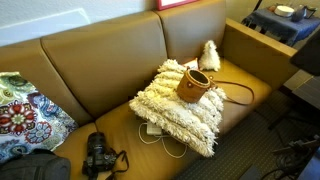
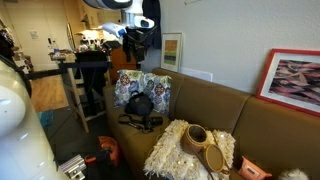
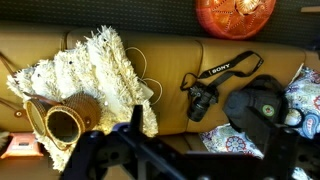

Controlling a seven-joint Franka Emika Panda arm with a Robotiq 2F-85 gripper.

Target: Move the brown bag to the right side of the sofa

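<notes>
Gripper (image 3: 180,160) hangs above the sofa (image 3: 170,60), fingers spread wide apart. The brown bag (image 3: 68,122) lies on the shaggy pillow (image 3: 90,70), outside the fingers, beyond one fingertip in the wrist view.

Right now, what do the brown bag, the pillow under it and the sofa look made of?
Brown bag: rattan or wicker by its visible weave. Pillow: shaggy cream yarn or faux fur, long loose tufts. Sofa: smooth tan leather or vinyl, soft sheen on cushions.
</notes>
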